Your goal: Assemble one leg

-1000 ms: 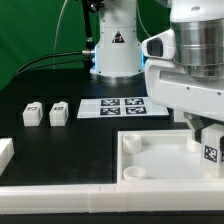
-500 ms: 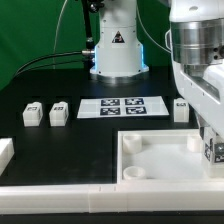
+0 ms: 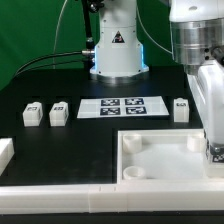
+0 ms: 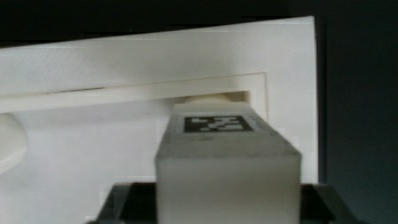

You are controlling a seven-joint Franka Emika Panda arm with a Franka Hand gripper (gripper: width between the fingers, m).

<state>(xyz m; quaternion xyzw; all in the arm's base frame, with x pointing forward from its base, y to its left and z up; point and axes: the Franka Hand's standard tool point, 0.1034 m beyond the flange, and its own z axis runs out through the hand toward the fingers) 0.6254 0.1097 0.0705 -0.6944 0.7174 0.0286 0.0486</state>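
Your gripper (image 4: pixel 217 195) is clamped on the leg (image 4: pixel 221 150) (likely light, rigid, slick plastic), so grip its flat sides above the tray (image 3: pixel 160 160).

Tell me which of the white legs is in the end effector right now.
The leg over the tray's corner at the exterior view's right, held by the end effector. The other three stand free on the table.
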